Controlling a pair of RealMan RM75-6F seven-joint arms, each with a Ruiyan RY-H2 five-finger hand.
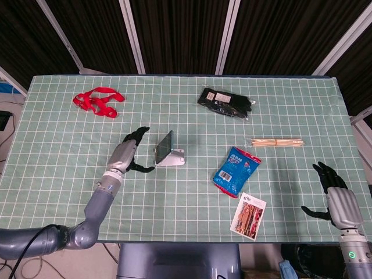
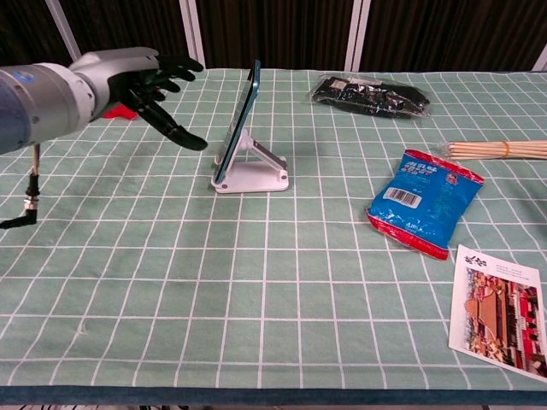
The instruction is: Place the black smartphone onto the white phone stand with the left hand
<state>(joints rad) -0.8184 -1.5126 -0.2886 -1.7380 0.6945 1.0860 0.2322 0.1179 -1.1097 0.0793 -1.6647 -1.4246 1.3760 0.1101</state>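
In the head view the left hand sits left of centre, fingers spread wide and holding nothing, a clear gap of tabletop between its fingertips and the phone; the black smartphone stands just to its right, near the middle of the frame, leaning back on the white phone stand; the right hand is far off at the lower right corner, also splayed and empty, so the left is by a long way the nearer.

In the chest view the left hand hovers at the upper left, above the cloth; the black smartphone lies to its right, seen almost edge-on, its long axis running steeply up the frame and tilted a little, its lower edge seated in the white phone stand.

By my reading the placement is done and the phone looks stable; any coming move is a withdrawal leftward, away from the phone's face.
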